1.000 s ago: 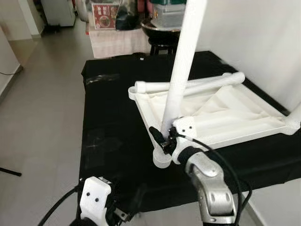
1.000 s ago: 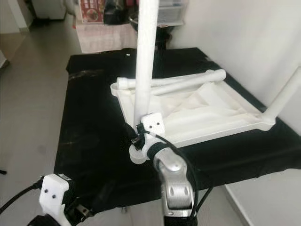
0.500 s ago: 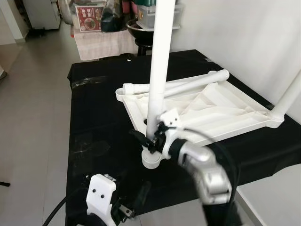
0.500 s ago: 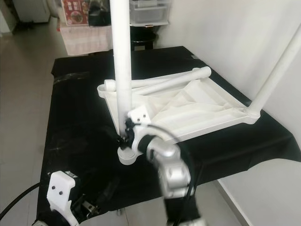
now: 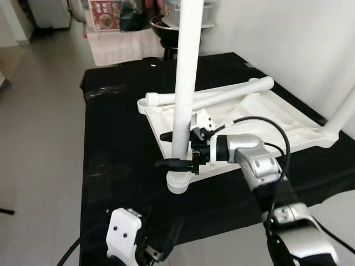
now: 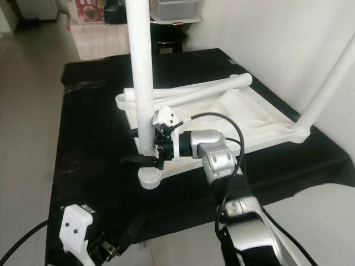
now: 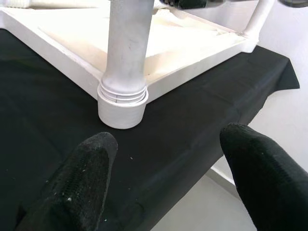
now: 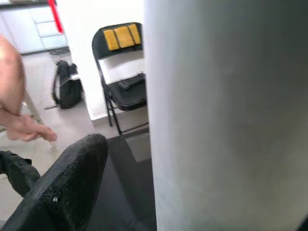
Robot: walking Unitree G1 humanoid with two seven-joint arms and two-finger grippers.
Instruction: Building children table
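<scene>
One white table leg stands upright in the corner socket of the upturned tabletop on the black-clothed table — the right gripper straddles it, fingers parted. The left gripper hangs wide open below. An off-axis push could tilt the leg — jamming the joint.

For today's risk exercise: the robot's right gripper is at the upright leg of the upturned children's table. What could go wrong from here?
1. The right gripper straddles the upright leg low down, fingers apart; the tall leg might tilt or work loose in its socket.
2. The tabletop lies on a black cloth with that corner near the edge; a sideways push could slide it.
3. A loose leg resting across the tabletop might roll off.
</scene>
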